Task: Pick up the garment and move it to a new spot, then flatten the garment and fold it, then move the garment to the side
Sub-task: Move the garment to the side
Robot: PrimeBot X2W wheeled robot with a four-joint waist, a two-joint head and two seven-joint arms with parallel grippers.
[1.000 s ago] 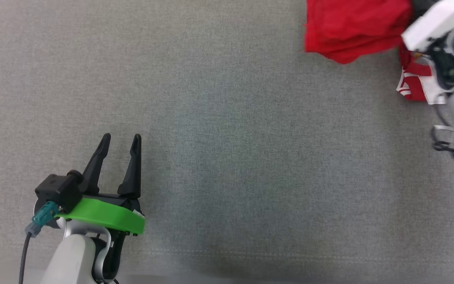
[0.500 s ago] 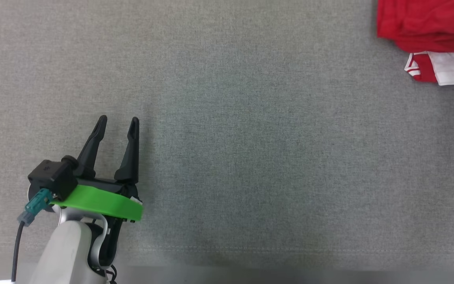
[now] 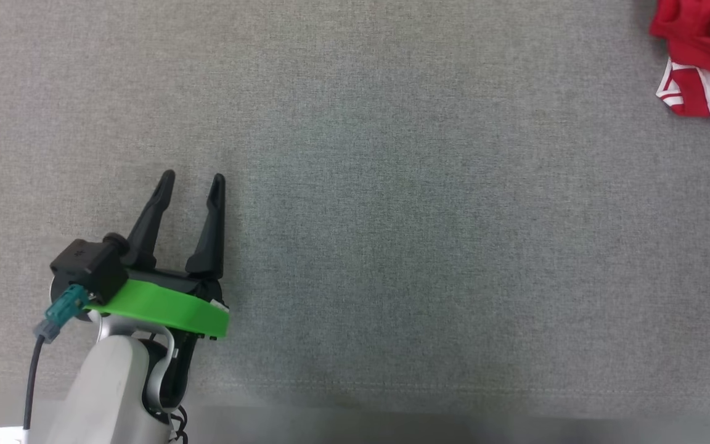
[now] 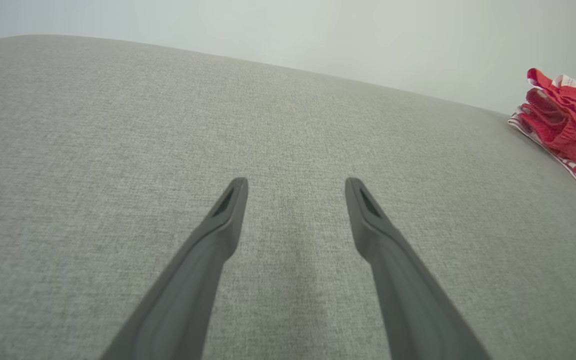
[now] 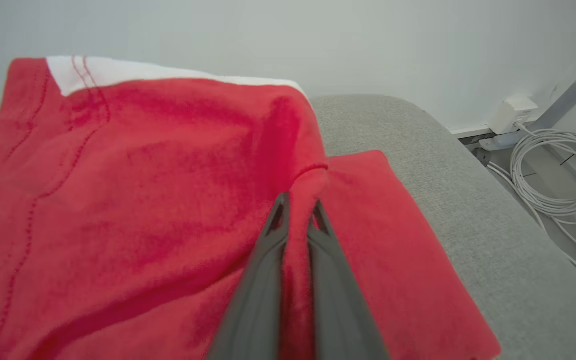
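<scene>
Lying bunched at two o'clock on the grey cushion [image 3: 392, 216], the red garment [image 3: 700, 43] (long axis cropped) has a fold pinched in the right gripper [image 5: 299, 202]; the left gripper [image 3: 191, 182] gapes at eight o'clock; pale wall [image 5: 268, 30] behind.

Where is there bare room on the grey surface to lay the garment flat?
The grey surface is bare from the open left gripper across to the red garment at the far right. Crowded only there, where the right gripper pinches a fold.
</scene>
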